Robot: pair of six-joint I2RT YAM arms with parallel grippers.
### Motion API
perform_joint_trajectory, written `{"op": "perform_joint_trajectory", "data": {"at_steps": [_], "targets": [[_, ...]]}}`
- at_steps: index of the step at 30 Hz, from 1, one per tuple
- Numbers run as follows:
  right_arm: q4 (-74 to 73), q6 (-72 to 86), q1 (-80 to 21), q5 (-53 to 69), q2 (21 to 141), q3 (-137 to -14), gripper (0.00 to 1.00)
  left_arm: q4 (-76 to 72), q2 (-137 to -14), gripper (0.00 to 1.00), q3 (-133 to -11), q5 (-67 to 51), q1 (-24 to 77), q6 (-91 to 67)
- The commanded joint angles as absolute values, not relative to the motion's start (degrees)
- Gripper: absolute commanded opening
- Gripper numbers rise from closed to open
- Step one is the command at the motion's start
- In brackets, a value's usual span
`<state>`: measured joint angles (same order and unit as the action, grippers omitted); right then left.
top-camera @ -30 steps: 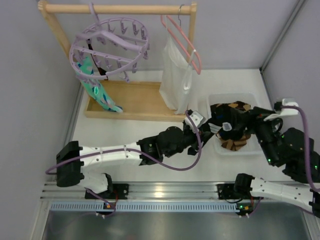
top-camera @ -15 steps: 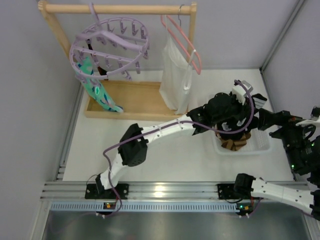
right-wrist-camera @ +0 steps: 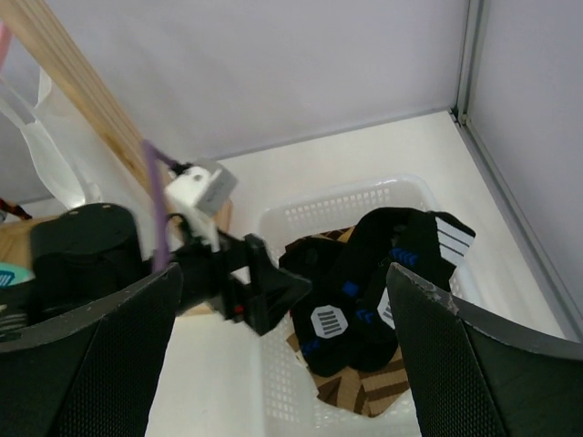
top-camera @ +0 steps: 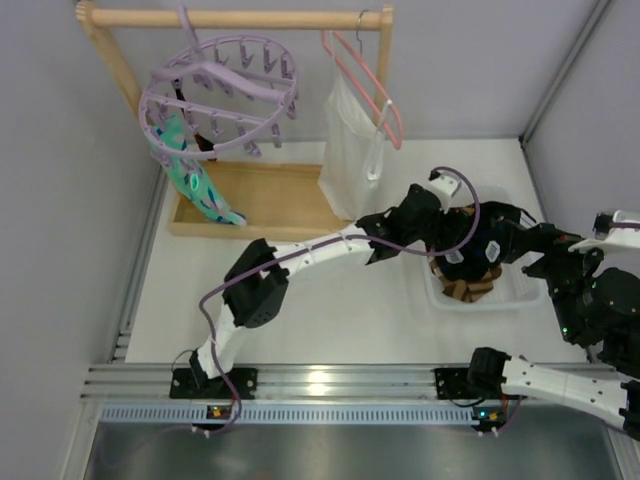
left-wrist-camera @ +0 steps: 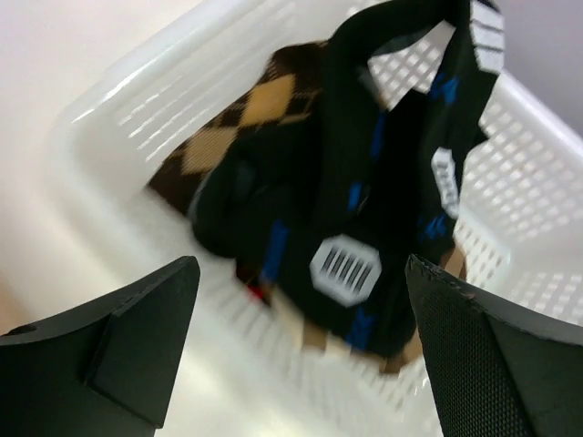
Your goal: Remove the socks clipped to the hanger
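The lavender ring hanger (top-camera: pixel 220 95) hangs on the rack at the back left, and teal socks (top-camera: pixel 195 180) dangle from clips on its left side. Black socks (left-wrist-camera: pixel 364 182) with blue marks and white patches lie in the white basket (top-camera: pixel 530 290); the right wrist view shows them (right-wrist-camera: pixel 364 282) piled there too. My left gripper (left-wrist-camera: pixel 301 350) is open just above them with nothing between its fingers, and it (top-camera: pixel 445 238) reaches over the basket's left rim. My right gripper (right-wrist-camera: pixel 282 364) is open and empty, hovering higher on the basket's right side (top-camera: pixel 535 250).
Brown-and-cream argyle socks (top-camera: pixel 465 290) lie under the black ones in the basket. A wooden rack (top-camera: pixel 240 18) on a wooden tray base (top-camera: pixel 270 200) also carries a pink hanger (top-camera: pixel 365 85) with a white garment (top-camera: pixel 350 150). Walls close in on the left and right.
My left gripper has gone from shut to wide open, dropping a black sock in the basket, and has drawn back a little to the left. The right arm has shifted slightly.
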<state>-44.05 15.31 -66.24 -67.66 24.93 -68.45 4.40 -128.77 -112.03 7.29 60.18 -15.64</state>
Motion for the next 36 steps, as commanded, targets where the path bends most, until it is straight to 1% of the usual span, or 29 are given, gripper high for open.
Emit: {"op": "perform_joint_trajectory", "data": {"at_steps": [1,2,3,6,7,8,10,11,13,14,16,17,20,22,25,26,28,29,30,31,33,34,36], "targets": [[-41.8,15.4,-66.7,-68.2,25.1,-67.0,0.89,1.8,-110.3,0.98,-101.5,18.0,60.8,-15.4],[-41.2,15.3,-66.6,-68.1,25.3,-66.7,0.89,1.8,-105.3,0.98,-98.7,19.3,60.8,-15.8],[-40.0,15.2,-66.6,-68.0,25.7,-65.9,0.89,1.8,-102.7,0.98,-92.4,21.9,60.8,-17.2],[-37.7,15.3,-66.6,-66.5,27.9,-64.4,0.90,2.0,-92.3,0.98,-84.0,25.6,61.1,-18.8],[-36.7,15.4,-66.6,-66.0,29.9,-63.8,0.91,3.4,-87.7,0.98,-79.2,29.1,61.3,-19.2],[-36.4,15.6,-66.6,-65.0,30.9,-63.5,0.91,5.2,-85.6,0.98,-77.2,31.7,61.4,-19.9],[-34.6,16.0,-66.6,-63.9,34.3,-62.6,0.94,8.7,-82.0,0.98,-73.6,37.1,61.4,-22.3],[-33.4,16.1,-66.6,-62.1,35.4,-62.0,0.94,13.0,-78.6,0.98,-70.5,42.9,61.3,-23.5],[-30.1,15.4,-66.4,-58.5,38.1,-59.3,0.97,17.2,-73.2,0.98,-67.4,46.8,61.3,-26.4],[-26.9,15.6,-66.0,-54.4,39.2,-58.5,0.98,22.3,-71.1,0.98,-65.1,50.3,60.9,-29.3],[-24.5,16.4,-64.3,-49.9,42.3,-55.9,0.98,27.2,-64.8,0.98,-62.9,52.6,60.6,-32.0],[-22.4,17.4,-63.5,-46.2,43.2,-55.1,0.98,31.3,-62.5,0.98,-60.4,52.6,59.3,-34.8],[-16.4,18.2,-59.9,-39.3,44.8,-51.6,0.98,36.4,-55.2,0.98,-56.6,52.5,54.8,-38.1],[-14.0,18.3,-57.9,-36.3,45.6,-49.9,0.98,39.3,-53.3,0.98,-54.5,52.5,52.0,-39.3],[-11.5,17.1,-56.6,-32.3,48.5,-50.0,0.98,41.0,-54.4,0.99,-52.1,52.5,46.2,-41.0],[-11.0,16.8,-56.6,-30.5,49.4,-50.1,0.98,40.8,-55.4,0.98,-51.9,51.6,41.3,-42.0],[-8.7,15.3,-56.6,-28.1,51.2,-50.4,0.99,34.3,-58.4,0.98,-50.6,47.9,36.3,-41.3],[-8.0,14.9,-56.6,-25.6,51.7,-50.4,0.99,29.1,-59.4,0.99,-49.8,46.1,34.1,-37.1],[-7.0,14.6,-56.6,-24.1,52.4,-50.2,0.99,26.4,-60.7,0.98,-49.7,45.2,33.2,-36.7],[-4.9,14.1,-56.6,-22.5,52.6,-49.8,0.99,21.8,-63.8,0.99,-49.9,46.4,32.4,-35.8],[-3.2,14.1,-56.6,-18.6,53.3,-49.2,0.98,20.0,-67.1,0.99,-50.9,49.0,30.2,-35.1],[-2.6,13.6,-56.6,-17.2,53.4,-49.1,0.98,16.7,-69.3,0.99,-51.2,49.3,28.8,-34.8],[-2.5,13.0,-56.7,-14.3,53.4,-48.8,0.98,8.1,-69.8,0.99,-48.1,49.5,26.5,-29.9]]}}
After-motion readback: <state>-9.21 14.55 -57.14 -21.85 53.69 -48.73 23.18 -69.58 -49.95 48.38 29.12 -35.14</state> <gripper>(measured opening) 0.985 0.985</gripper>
